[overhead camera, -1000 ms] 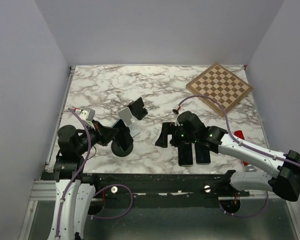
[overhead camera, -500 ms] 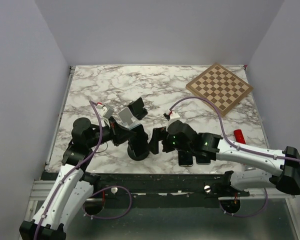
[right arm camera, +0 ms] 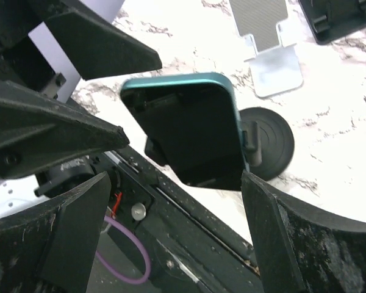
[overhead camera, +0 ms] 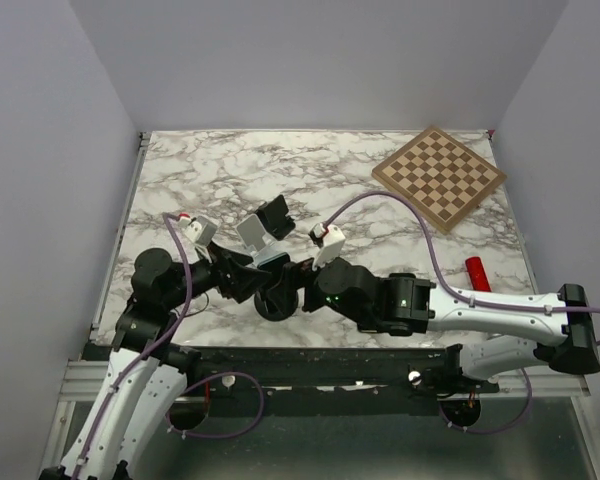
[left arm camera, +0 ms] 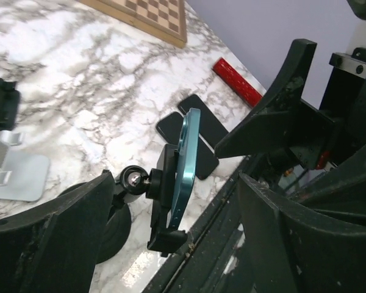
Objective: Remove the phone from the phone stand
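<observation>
Three stands [overhead camera: 275, 217], one teal phone [right arm camera: 195, 131], at least two dark phones [left arm camera: 171, 127], one chessboard [overhead camera: 438, 175], one red bar [overhead camera: 477, 272].

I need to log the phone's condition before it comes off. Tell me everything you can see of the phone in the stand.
The phone is a slim slab with a teal rim, rounded corners and a dark, unlit face. It stands near upright in the cradle of the black phone stand, whose ball joint rises from a round base on the marble table. Nothing else visibly touches it.

White-black arms [overhead camera: 500, 305], purple cables [overhead camera: 380, 196]
</observation>
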`<state>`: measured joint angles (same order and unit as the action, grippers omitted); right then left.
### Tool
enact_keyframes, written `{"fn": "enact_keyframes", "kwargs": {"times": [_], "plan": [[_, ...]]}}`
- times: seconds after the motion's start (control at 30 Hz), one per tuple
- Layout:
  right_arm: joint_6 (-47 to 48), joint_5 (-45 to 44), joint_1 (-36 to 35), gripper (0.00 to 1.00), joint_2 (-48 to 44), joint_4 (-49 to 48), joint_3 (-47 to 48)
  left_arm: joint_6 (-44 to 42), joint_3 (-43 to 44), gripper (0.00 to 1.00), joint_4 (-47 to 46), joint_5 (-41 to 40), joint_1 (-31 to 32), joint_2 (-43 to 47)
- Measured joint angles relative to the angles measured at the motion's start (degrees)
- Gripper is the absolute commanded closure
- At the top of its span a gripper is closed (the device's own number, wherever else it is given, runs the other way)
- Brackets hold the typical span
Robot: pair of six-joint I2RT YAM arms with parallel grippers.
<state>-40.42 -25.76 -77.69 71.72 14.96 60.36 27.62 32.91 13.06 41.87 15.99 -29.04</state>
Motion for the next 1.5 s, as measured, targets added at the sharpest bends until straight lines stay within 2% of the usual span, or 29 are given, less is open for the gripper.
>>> {"fn": "enact_keyframes", "kwargs": {"times": [0.2, 0.33, 0.4, 0.53, 0.8, 1.0, 1.27, 1.5], "plan": [[0.4, -4.4, -1.4, 0.05, 5.5, 0.7, 7.2, 1.4, -0.1, 0.16, 5.1, -12.3, 0.0, 11.0], [0.7, -6.8, -1.5, 0.05, 8.3, 1.0, 10.9, 4.0, -1.4, 0.15, 9.1, -25.0, 0.0, 22.4], [1.0, -7.9, -1.5, 0.06, 9.3, 1.4, 12.2, 5.2, -1.7, 0.13, 11.0, -29.7, 0.0, 25.3], [1.0, -10.5, -1.5, 0.06, 11.8, 3.3, 15.0, 6.4, -2.8, 0.12, 13.1, -34.2, 0.0, 27.5], [-1.6, -15.6, -1.5, 0.05, 13.9, 11.7, 18.3, 7.3, -4.7, 0.12, 13.4, -36.1, 0.0, 27.6], [-2.1, -16.6, -1.5, 0.05, 14.8, 13.8, 19.8, 8.2, -4.8, 0.11, 13.5, -36.1, 0.0, 27.4], [-2.1, -16.7, -1.5, 0.06, 21.4, 15.5, 25.5, 13.6, 0.0, 0.06, 21.6, -36.3, 0.0, 23.4], [-4.4, -18.0, -1.5, 0.10, 23.9, 20.7, 27.8, 15.2, 0.9, 0.06, 25.2, -36.2, 0.0, 25.0]]}}
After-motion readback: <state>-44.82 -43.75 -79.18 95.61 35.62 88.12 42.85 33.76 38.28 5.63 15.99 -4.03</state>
